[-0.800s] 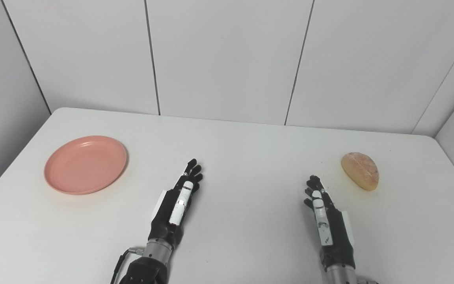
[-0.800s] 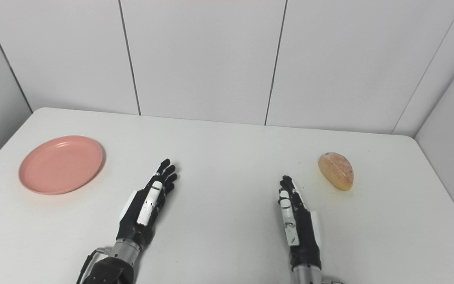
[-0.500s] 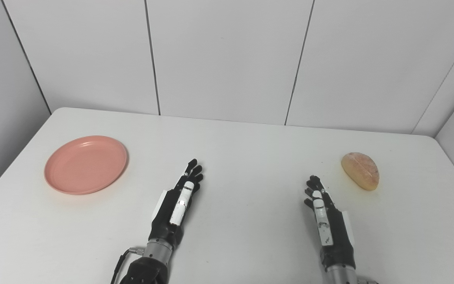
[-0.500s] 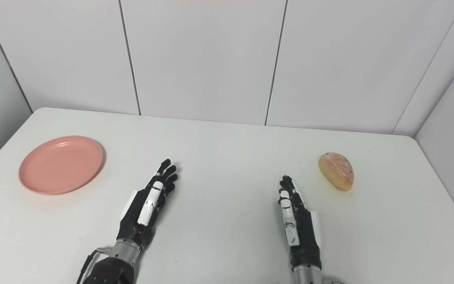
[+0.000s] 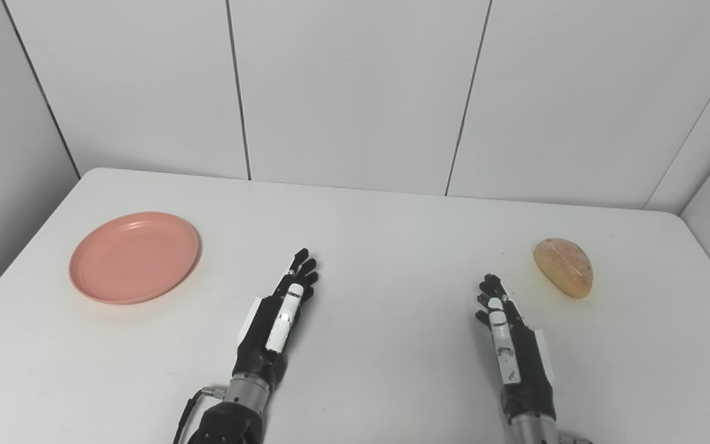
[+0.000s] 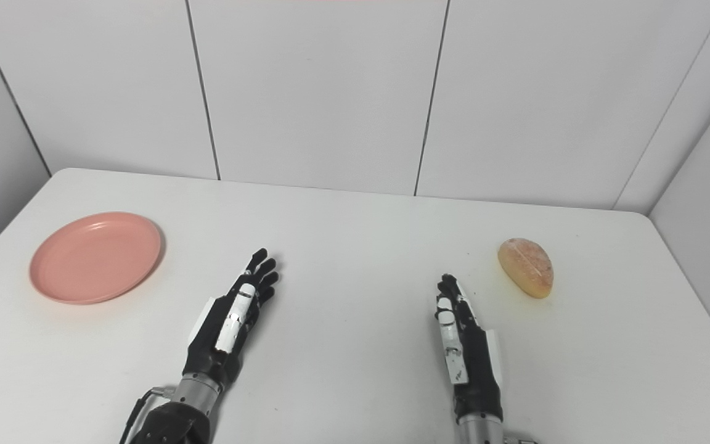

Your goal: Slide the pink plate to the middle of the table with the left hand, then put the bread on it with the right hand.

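At the left of the frame the pink plate [image 5: 134, 257] lies flat, the bread [image 5: 564, 267] sits far right, and both the left hand [image 5: 276, 319] and right hand [image 5: 508, 338] wait low, empty, fingers straight, so nothing looks started.

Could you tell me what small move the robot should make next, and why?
Probably reach the left hand leftward to the pink plate: the plate sits near the table's left edge, empty and untouched, and both hands are open, the right hand beside the bread.

Both head cameras look down from above the near edge of the table [image 5: 392, 222]. They face the back wall [image 5: 355, 92]. The right eye view sits slightly to the right, and both share most of the tabletop.
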Controlling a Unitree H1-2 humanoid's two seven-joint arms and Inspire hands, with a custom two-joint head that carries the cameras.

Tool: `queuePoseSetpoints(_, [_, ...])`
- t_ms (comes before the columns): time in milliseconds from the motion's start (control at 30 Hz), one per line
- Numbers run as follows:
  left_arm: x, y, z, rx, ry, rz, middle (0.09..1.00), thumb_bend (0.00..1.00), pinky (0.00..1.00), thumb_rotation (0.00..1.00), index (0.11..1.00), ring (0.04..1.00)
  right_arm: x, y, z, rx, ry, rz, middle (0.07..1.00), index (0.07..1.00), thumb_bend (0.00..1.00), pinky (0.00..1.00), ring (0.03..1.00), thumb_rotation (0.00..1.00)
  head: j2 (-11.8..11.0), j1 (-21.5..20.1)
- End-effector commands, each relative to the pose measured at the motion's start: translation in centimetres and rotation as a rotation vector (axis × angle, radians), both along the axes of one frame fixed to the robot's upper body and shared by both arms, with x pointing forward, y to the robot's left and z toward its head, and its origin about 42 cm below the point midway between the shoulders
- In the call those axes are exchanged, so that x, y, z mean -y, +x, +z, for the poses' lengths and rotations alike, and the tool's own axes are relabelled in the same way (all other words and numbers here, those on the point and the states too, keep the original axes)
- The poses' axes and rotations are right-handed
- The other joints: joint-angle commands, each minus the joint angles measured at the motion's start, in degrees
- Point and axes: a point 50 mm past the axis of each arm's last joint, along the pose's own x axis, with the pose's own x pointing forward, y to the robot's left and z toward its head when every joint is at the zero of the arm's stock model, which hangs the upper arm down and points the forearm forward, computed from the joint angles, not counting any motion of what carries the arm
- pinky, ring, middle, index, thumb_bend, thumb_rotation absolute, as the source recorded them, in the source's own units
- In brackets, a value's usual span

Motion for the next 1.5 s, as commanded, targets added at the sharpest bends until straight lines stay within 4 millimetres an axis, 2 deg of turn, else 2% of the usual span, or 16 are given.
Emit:
queuePoseSetpoints(0, [0.1, -0.7, -1.3, -0.042, -0.009, 0.000, 0.963, 0.31, 0.97, 0.94, 0.951, 0.956, 0.2, 0.0, -0.3, 0.022, 0.004, 0.006, 0.910, 0.904, 0.23, 0.88, 0.908, 1.00, 0.1, 0.0])
queuePoseSetpoints(200, [0.1, -0.6, -1.3, -0.039, -0.013, 0.000, 0.963, 0.31, 0.97, 0.94, 0.952, 0.957, 0.2, 0.1, -0.4, 0.021, 0.002, 0.011, 0.911, 0.906, 0.24, 0.88, 0.908, 1.00, 0.1, 0.0])
queuePoseSetpoints(400, [0.5, -0.6, -1.5, -0.041, -0.010, -0.007, 0.967, 0.31, 0.98, 0.96, 0.954, 0.961, 0.6, 0.0, -0.6, 0.018, 0.018, 0.023, 0.922, 0.916, 0.24, 0.89, 0.919, 1.00, -0.8, 2.2])
queuePoseSetpoints(533, [1.1, -0.6, -1.7, -0.048, -0.005, -0.011, 0.968, 0.31, 0.97, 0.95, 0.953, 0.959, 1.2, 0.0, -0.8, 0.025, 0.033, 0.031, 0.928, 0.921, 0.23, 0.91, 0.924, 1.00, -1.8, 5.7])
queuePoseSetpoints(567, [1.3, -0.7, -1.8, -0.049, -0.002, -0.011, 0.968, 0.31, 0.97, 0.95, 0.953, 0.959, 1.4, -0.1, -0.9, 0.027, 0.030, 0.031, 0.929, 0.922, 0.22, 0.91, 0.925, 1.00, -2.7, 8.3])
queuePoseSetpoints(600, [1.5, -0.7, -1.9, -0.050, 0.000, -0.011, 0.963, 0.32, 0.97, 0.94, 0.949, 0.954, 1.6, -0.2, -0.9, 0.029, 0.026, 0.031, 0.928, 0.925, 0.22, 0.91, 0.925, 1.00, -2.7, 8.3])
queuePoseSetpoints(633, [1.9, -0.7, -2.0, -0.059, -0.001, -0.008, 0.962, 0.32, 0.96, 0.93, 0.948, 0.952, 1.9, -0.3, -1.0, 0.030, 0.029, 0.034, 0.928, 0.926, 0.22, 0.91, 0.925, 1.00, -3.6, 10.5])
queuePoseSetpoints(667, [2.1, -0.8, -2.1, -0.065, -0.002, -0.006, 0.956, 0.32, 0.96, 0.92, 0.942, 0.946, 2.1, -0.4, -1.1, 0.031, 0.031, 0.036, 0.932, 0.931, 0.22, 0.92, 0.929, 1.00, -3.6, 10.5])
queuePoseSetpoints(700, [2.5, -0.8, -2.2, -0.072, -0.002, -0.005, 0.951, 0.33, 0.95, 0.91, 0.938, 0.941, 2.5, -0.4, -1.2, 0.039, 0.028, 0.040, 0.935, 0.935, 0.21, 0.93, 0.931, 1.00, -4.6, 13.0])
queuePoseSetpoints(733, [2.7, -0.8, -2.3, -0.076, -0.001, -0.005, 0.949, 0.33, 0.95, 0.91, 0.936, 0.939, 2.7, -0.5, -1.3, 0.045, 0.024, 0.042, 0.936, 0.936, 0.21, 0.93, 0.931, 1.00, -4.6, 13.0])
queuePoseSetpoints(767, [3.1, -0.8, -2.5, -0.080, 0.001, -0.005, 0.945, 0.32, 0.95, 0.90, 0.932, 0.935, 3.1, -0.5, -1.5, 0.053, 0.019, 0.044, 0.937, 0.939, 0.21, 0.93, 0.932, 1.00, -5.6, 15.4])
queuePoseSetpoints(800, [3.4, -0.8, -2.6, -0.083, 0.003, -0.004, 0.944, 0.32, 0.95, 0.90, 0.931, 0.935, 3.4, -0.5, -1.6, 0.059, 0.016, 0.046, 0.937, 0.940, 0.20, 0.93, 0.932, 1.00, -5.6, 15.4])
queuePoseSetpoints(833, [3.7, -0.8, -2.7, -0.086, 0.009, -0.003, 0.943, 0.32, 0.95, 0.90, 0.930, 0.934, 3.7, -0.5, -1.8, 0.063, 0.013, 0.048, 0.937, 0.941, 0.20, 0.94, 0.932, 1.00, -6.6, 17.3])
queuePoseSetpoints(967, [4.7, -0.7, -3.2, -0.087, 0.039, 0.001, 0.935, 0.33, 0.92, 0.96, 0.927, 0.926, 4.4, -0.3, -2.0, 0.064, 0.016, 0.047, 0.939, 0.942, 0.20, 0.96, 0.936, 1.00, -8.0, 20.1])
queuePoseSetpoints(1133, [5.5, -0.6, -3.5, -0.089, 0.060, 0.009, 0.933, 0.32, 0.91, 0.99, 0.931, 0.922, 5.0, -0.3, -2.2, 0.058, 0.008, 0.047, 0.944, 0.949, 0.18, 0.96, 0.941, 1.00, -8.7, 21.6])
queuePoseSetpoints(1467, [5.7, -0.5, -3.7, -0.096, 0.056, 0.009, 0.937, 0.33, 0.91, 1.00, 0.930, 0.929, 4.6, -0.5, -1.4, 0.061, 0.030, 0.045, 0.954, 0.954, 0.14, 0.99, 0.954, 1.00, -9.0, 21.8])
